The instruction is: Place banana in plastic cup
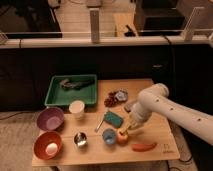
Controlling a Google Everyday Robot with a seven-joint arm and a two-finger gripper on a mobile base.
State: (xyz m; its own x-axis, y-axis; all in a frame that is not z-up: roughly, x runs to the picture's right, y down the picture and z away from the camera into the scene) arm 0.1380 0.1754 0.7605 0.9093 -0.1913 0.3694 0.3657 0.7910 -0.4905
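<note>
My gripper [129, 129] hangs from the white arm [165, 107] and points down at the right middle of the wooden table [155, 150]. It is shut on a small pale-yellow piece, the banana [133, 124], which is mostly hidden by the fingers. The tip sits just above a round orange fruit [122, 137]. A small blue cup [108, 136] stands right beside that fruit, on its left. A white cup [76, 108] stands further left, by the green tray. I cannot tell which of the two is the plastic cup.
An orange-red stick [143, 147] lies by the front edge. A teal sponge [113, 118], a metal cup [80, 139], a purple bowl [50, 119] and an orange bowl [48, 145] fill the left and middle. A green tray [72, 90], grapes [111, 101] and a packet [120, 94] sit behind.
</note>
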